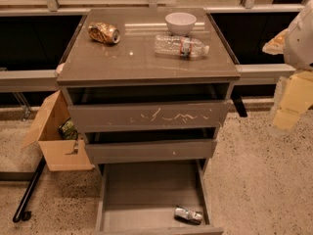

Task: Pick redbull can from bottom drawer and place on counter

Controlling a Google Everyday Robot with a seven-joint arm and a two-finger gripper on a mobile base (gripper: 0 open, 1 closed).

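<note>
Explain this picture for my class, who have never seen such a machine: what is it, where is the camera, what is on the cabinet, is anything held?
One camera looks down at a drawer cabinet from the front; where it is mounted is unknown. The machine is a mobile robot with one arm; the blurred pale yellow shape at the right edge is its tool, up beside the cabinet, away from the things below. On the counter are a dented gold-brown can, a white bowl and a clear plastic bottle on its side. The bottom drawer is pulled open, and the redbull can lies on its side near its front right corner. None of these things is held.
</note>
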